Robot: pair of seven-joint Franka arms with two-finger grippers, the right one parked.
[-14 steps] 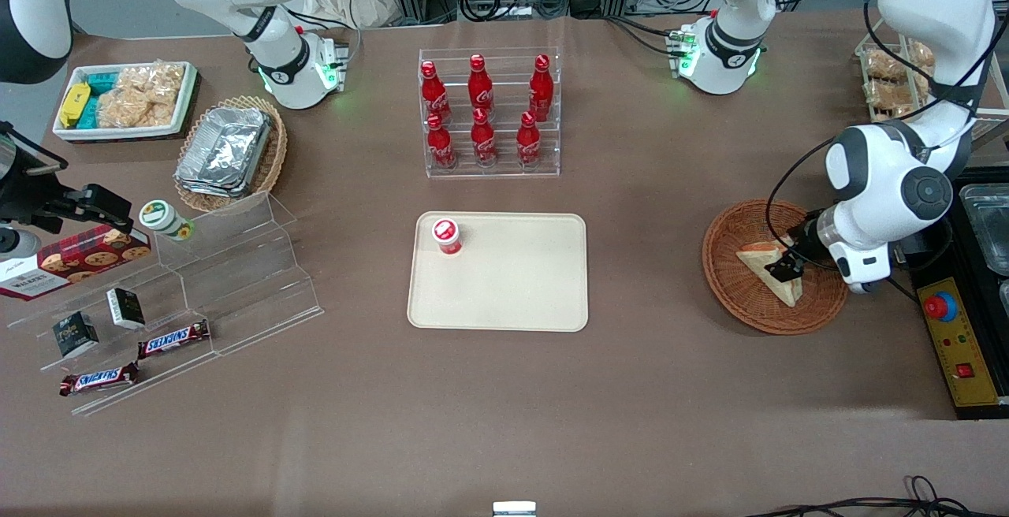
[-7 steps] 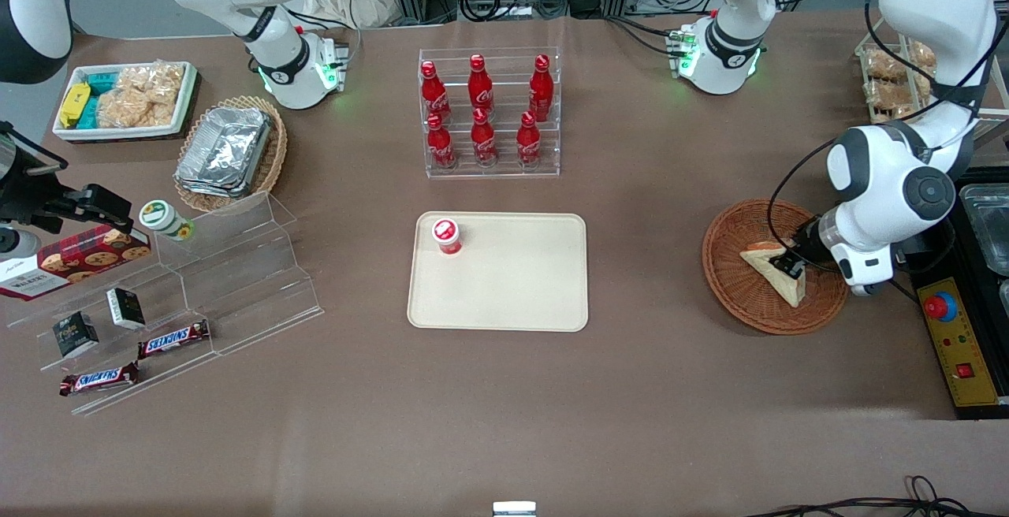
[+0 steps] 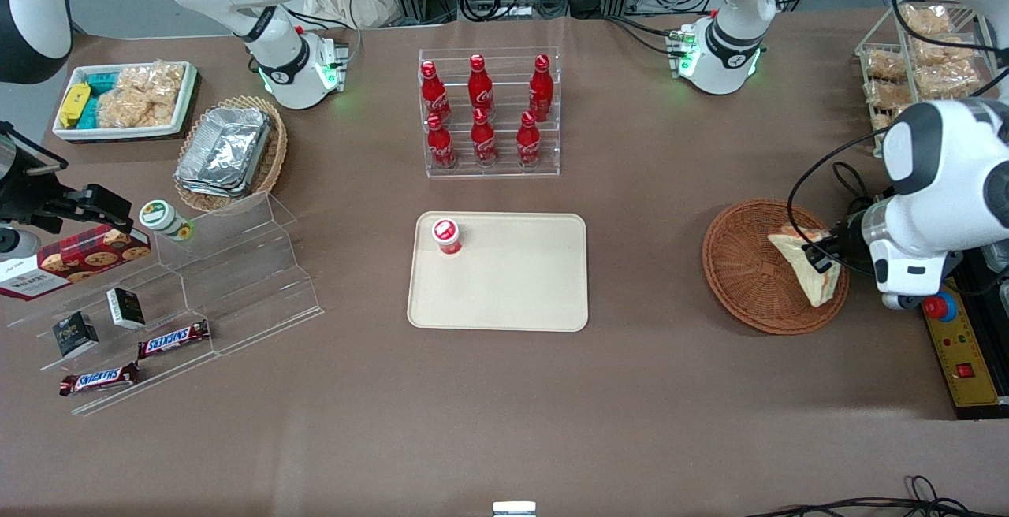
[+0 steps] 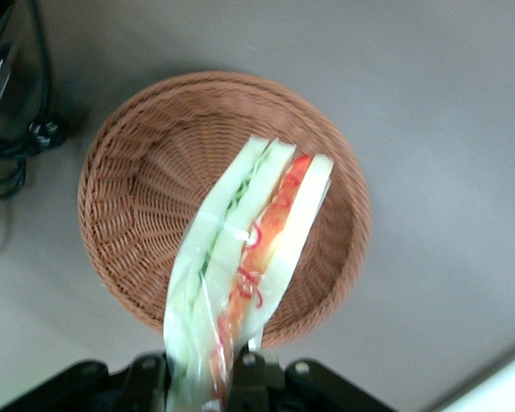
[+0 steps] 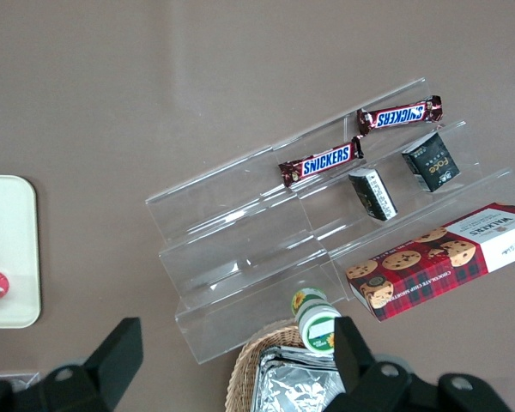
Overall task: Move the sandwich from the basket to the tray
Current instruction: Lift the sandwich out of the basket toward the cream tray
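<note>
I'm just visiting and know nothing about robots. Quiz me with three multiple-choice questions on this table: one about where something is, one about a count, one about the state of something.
1. Where is the small red-capped bottle standing?
A. on the beige tray
B. in the round basket
C. on the clear stepped shelf

2. How many red bottles stand in the clear rack?
A. four
B. six
C. nine

3. What is the working arm's end effector doing?
A. hanging open over the tray
B. shut on the sandwich, holding it above the basket
C. resting on the tabletop

Key: 1 A, the bottle stands on a corner of the tray. 2 B, two rows of three show in the rack. 3 B, the wrist view shows the sandwich clamped between the fingers with the basket beneath it.
</note>
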